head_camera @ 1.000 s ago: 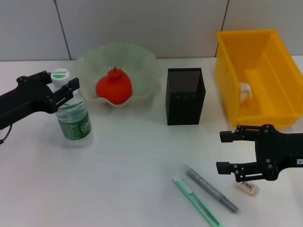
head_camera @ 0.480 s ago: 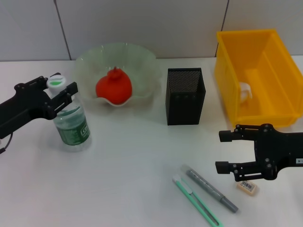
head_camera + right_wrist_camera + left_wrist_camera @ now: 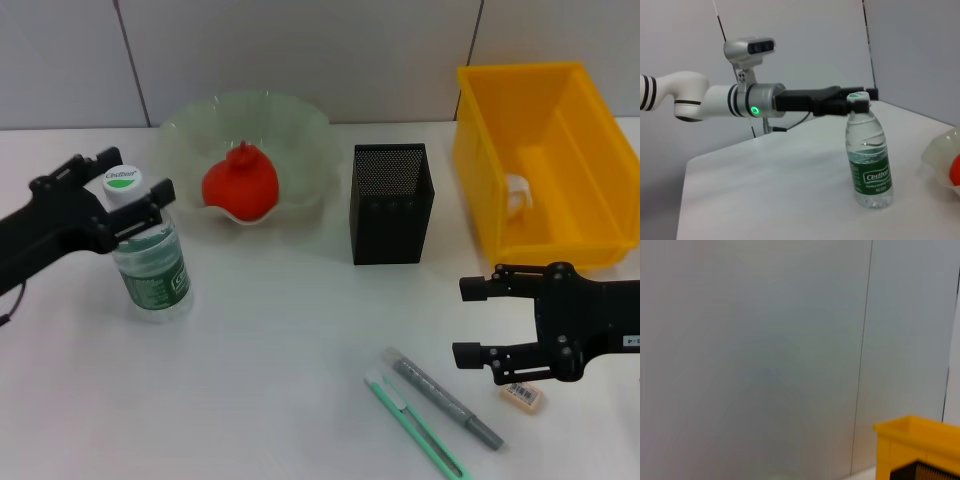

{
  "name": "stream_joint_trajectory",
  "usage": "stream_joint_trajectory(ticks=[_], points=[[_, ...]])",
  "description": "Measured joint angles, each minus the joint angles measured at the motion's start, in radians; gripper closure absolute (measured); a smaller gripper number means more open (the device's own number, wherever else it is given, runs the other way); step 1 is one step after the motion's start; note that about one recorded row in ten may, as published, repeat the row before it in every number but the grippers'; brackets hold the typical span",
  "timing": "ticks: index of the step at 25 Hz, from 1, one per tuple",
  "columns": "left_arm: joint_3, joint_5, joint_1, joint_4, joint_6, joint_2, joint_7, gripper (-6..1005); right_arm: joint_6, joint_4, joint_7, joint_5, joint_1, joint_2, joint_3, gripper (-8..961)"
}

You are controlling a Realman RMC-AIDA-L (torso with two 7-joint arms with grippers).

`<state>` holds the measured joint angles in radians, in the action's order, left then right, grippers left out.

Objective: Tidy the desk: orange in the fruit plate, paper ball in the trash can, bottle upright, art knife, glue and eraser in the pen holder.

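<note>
The water bottle [image 3: 150, 255] stands upright on the table; it also shows in the right wrist view [image 3: 869, 155]. My left gripper [image 3: 135, 180] is open, with a finger on each side of the bottle's neck and cap. The orange [image 3: 241, 183] lies in the glass fruit plate [image 3: 300, 125]. A white paper ball [image 3: 515, 195] is in the yellow trash can [image 3: 480, 150]. The green art knife [image 3: 415, 425], the grey glue stick [image 3: 445, 400] and the eraser [image 3: 523, 395] lie on the table at the front. My right gripper [image 3: 472, 320] is open and empty, just above and to the left of the eraser.
The black mesh pen holder [image 3: 392, 203] stands between the plate and the trash can. The left wrist view shows only the wall, a corner of the trash can [image 3: 920, 440] and the pen holder's top [image 3: 935, 472].
The bottle has stayed upright. My left gripper's fingers have spread apart at the bottle's neck. The right arm has barely moved.
</note>
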<state>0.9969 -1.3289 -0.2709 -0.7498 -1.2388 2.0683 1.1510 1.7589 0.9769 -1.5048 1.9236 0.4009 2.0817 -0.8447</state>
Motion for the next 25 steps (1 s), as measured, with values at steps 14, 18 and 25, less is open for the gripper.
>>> stream_joint_trajectory(ticks=[14, 18, 25], points=[[-0.28, 0.001, 0.133, -0.007, -0.499, -0.075, 0.017, 149, -0.039, 0.166, -0.282, 0.03, 0.02, -0.001, -0.012, 133], [-0.283, -0.079, 0.166, -0.004, -0.588, -0.087, 0.014, 149, -0.049, 0.311, -0.508, 0.144, 0.058, -0.004, -0.045, 133], [-0.286, -0.196, 0.173, 0.047, -0.691, -0.088, -0.05, 150, 0.028, 0.524, -0.851, 0.496, 0.183, -0.006, -0.185, 133]])
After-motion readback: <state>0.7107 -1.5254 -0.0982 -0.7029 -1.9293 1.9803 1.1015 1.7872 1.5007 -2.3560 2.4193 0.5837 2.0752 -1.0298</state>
